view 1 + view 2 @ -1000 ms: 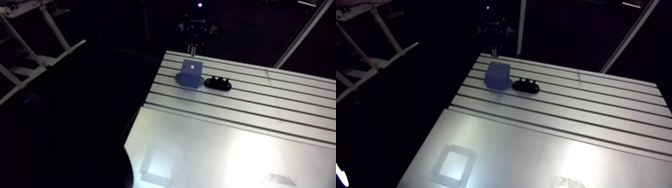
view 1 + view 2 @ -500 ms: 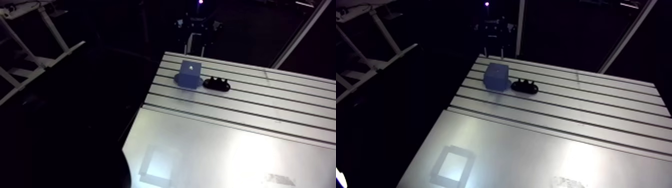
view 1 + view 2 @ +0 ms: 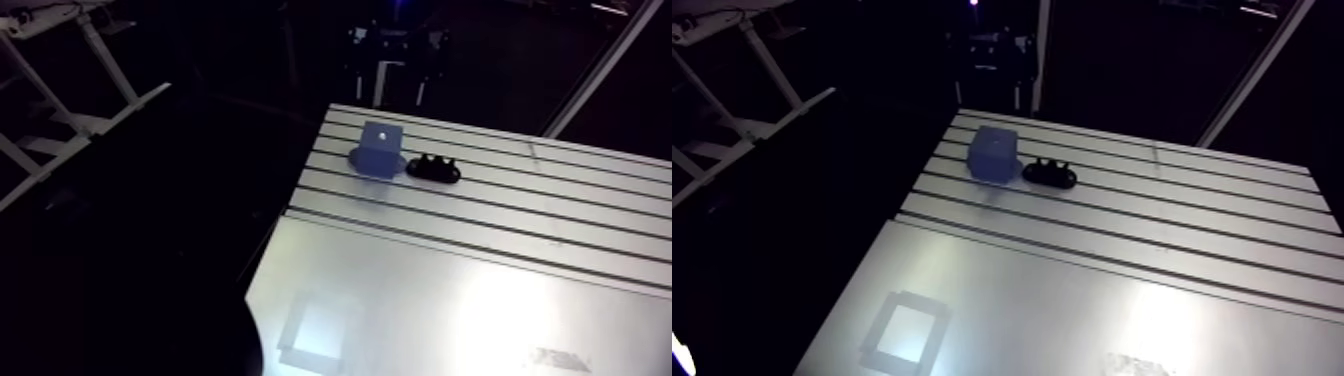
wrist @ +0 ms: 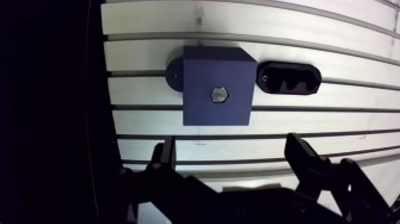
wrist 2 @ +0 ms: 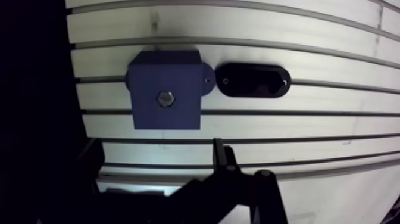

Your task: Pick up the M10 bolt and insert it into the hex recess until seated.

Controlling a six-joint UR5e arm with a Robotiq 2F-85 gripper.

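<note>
A blue block point(image 4: 215, 95) stands on the slotted table point(image 4: 333, 119), ahead of my gripper in the wrist view. The bolt's point(image 4: 219, 94) hex head shows in the middle of the block's top face, sunk in the recess. My gripper point(image 4: 232, 146) is open, its two dark fingers point(image 4: 166, 156) wide apart with nothing between them, drawn back from the block. In the arm view the block point(image 3: 381, 150) sits near the table's far left corner, and the gripper point(image 3: 397, 75) hangs dark above the far edge behind it.
A black oblong holder point(image 4: 288, 78) with hollow pockets lies right beside the block. The table's left edge point(image 3: 300, 190) runs close past the block, with a dark drop beyond. A smooth plate point(image 3: 480, 310) covers the near part of the table.
The gripper's fingers have spread apart and it has lifted a little away from the block. The bolt stays in the block's top. Block and holder have not moved.
</note>
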